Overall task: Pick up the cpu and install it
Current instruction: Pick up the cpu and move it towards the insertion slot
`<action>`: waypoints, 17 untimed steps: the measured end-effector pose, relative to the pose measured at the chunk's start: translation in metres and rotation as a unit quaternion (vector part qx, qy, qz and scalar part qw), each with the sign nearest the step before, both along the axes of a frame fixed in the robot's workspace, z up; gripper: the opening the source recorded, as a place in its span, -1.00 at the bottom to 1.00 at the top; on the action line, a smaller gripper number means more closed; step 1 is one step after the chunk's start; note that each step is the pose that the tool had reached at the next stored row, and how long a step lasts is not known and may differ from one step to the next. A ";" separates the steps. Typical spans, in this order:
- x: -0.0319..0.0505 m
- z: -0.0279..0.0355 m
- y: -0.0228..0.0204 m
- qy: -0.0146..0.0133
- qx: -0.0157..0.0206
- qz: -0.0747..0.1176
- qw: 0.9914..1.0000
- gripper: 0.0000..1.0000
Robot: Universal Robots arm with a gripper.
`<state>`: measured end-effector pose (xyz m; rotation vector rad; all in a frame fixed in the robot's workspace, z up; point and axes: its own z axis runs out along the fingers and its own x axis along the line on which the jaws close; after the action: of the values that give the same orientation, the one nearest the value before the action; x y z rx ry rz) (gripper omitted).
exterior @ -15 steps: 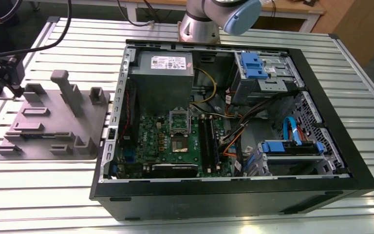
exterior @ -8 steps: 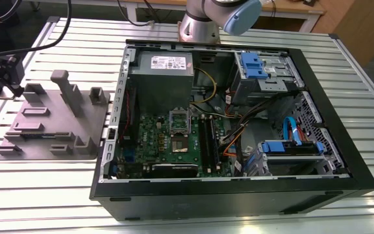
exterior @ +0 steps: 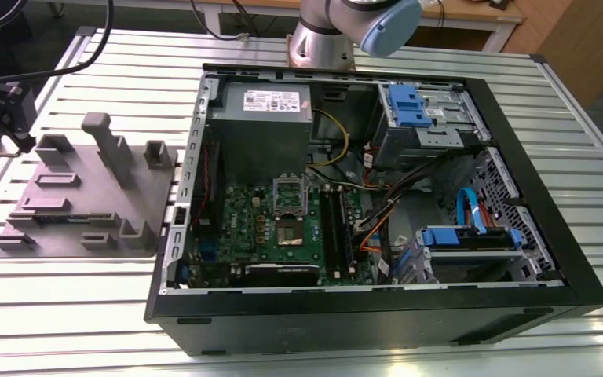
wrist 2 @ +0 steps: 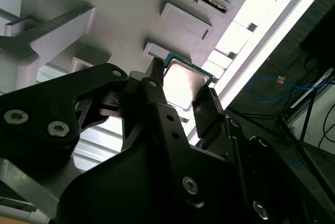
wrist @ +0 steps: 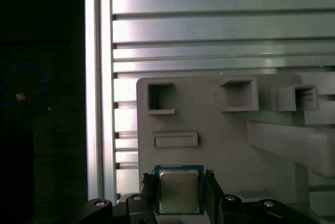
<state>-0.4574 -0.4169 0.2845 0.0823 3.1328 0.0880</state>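
Silvery on top, green-rimmed: noted the cpu pinched between the two black fingers of the pincer in the first wrist view. Found pincer narrowed onto it, one finger against each opposite edge. Located both over grey fixture, near worktop edge.

The grey arm stands at the far side of the exterior view, with a blue cap on 1 joint. In the first wrist view the black gripper points down. Its 2 fingers press on 2 opposite sides of the cpu and pinch it tight between them.
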 end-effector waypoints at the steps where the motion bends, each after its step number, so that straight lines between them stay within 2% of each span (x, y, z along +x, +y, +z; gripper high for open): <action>1: 0.0000 0.0001 0.0000 0.000 0.000 0.000 1.000 -0.05; 17: 0.0000 0.0063 0.0000 0.000 0.000 0.000 1.000 -0.05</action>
<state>-0.4574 -0.4169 0.2908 0.0823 3.1329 0.0879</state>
